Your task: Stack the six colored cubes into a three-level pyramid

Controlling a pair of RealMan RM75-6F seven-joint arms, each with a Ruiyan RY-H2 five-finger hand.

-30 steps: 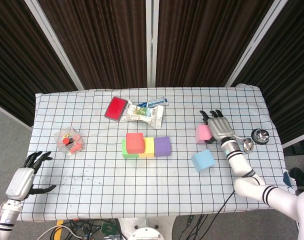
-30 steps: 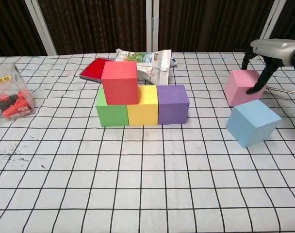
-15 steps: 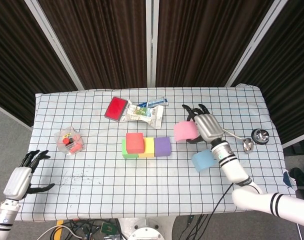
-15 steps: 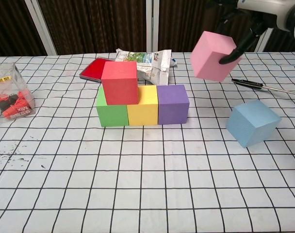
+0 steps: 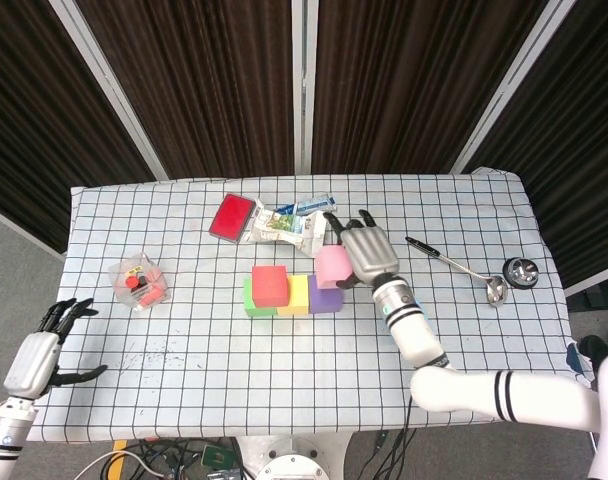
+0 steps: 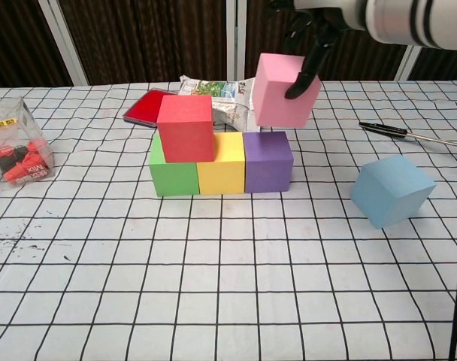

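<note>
Chest view has my right hand (image 6: 313,30) gripping the pink foam cube (image 6: 286,90), hanging in the air just above the purple foam cube (image 6: 267,161) and slightly tilted, not touching it. Bottom row on the checkered desk (image 6: 228,286) is green foam cube (image 6: 173,175), yellow foam cube (image 6: 221,167), then purple, with the red foam cube (image 6: 186,128) sitting up top on the green/yellow side. Light blue foam cube (image 6: 391,191) sits off to the right, well apart. My left hand (image 5: 36,358) is down by the near left corner, fingers spread, holding nothing.

Red cube (image 6: 186,128) crowds the open yellow cube (image 6: 221,172) and purple cube (image 6: 267,160) tops
</note>
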